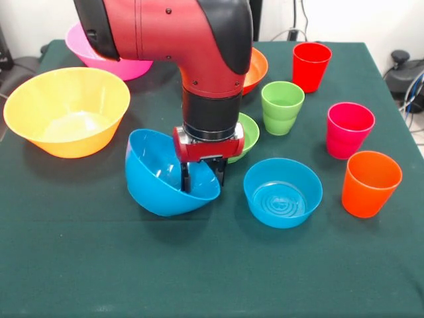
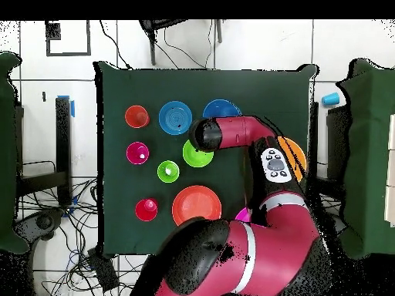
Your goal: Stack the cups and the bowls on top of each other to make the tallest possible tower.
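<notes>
A dark green tablecloth (image 1: 99, 265) covers the desk. Black cables (image 2: 54, 231) trail on the floor beyond its edges.

The arm (image 1: 199, 46) is glossy red with black joint covers and small dark screws on its shell. Above the gripper (image 1: 203, 177) sits a black cylindrical wrist, then a red block carrying two dark fingers (image 1: 186, 177). Overhead, a grey button panel (image 2: 275, 163) shows on the arm.
</notes>
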